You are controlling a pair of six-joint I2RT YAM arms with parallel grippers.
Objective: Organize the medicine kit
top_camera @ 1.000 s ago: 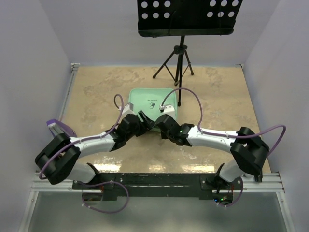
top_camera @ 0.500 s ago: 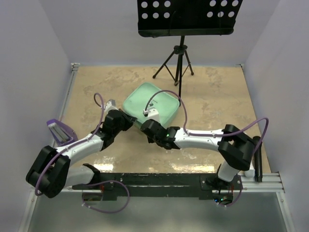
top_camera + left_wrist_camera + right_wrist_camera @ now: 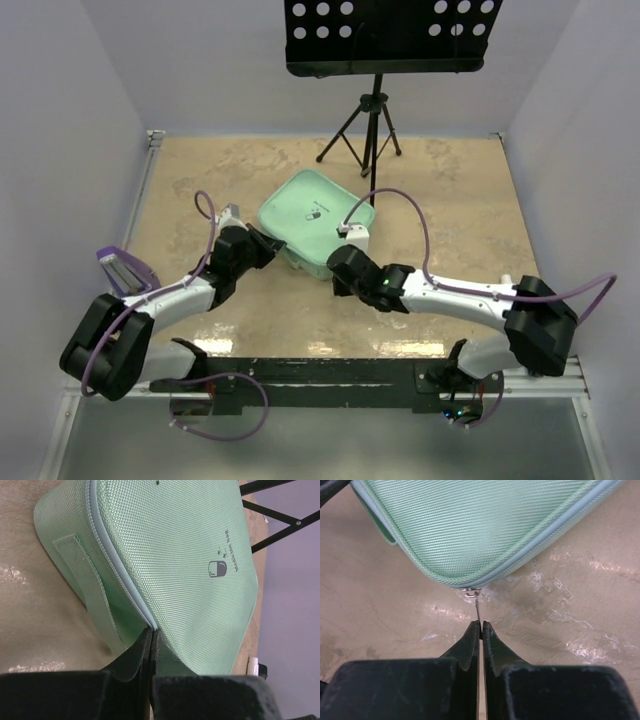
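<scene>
The medicine kit [image 3: 312, 213] is a mint-green woven case with a zip round its side, lying closed on the tan table, its dark logo [image 3: 218, 569] facing up. My left gripper [image 3: 272, 248] is at the kit's near-left corner. In the left wrist view it [image 3: 151, 631] is shut, tips pinched on the pale zip seam of the kit [image 3: 175, 545]. My right gripper [image 3: 336, 266] is at the near-right edge. It [image 3: 481, 623] is shut on the thin metal zipper pull [image 3: 476, 607], which hangs from the slider on the kit's rim [image 3: 485, 525].
A black music stand's tripod [image 3: 368, 130] stands just behind the kit, its legs [image 3: 272, 512] close to the far edge. A purple holder [image 3: 125, 268] sits at the table's left edge. White walls close in both sides.
My left gripper has shut on the kit's zip seam. The kit has turned to sit diagonally. My right arm has drawn back to the right with the zipper pull.
</scene>
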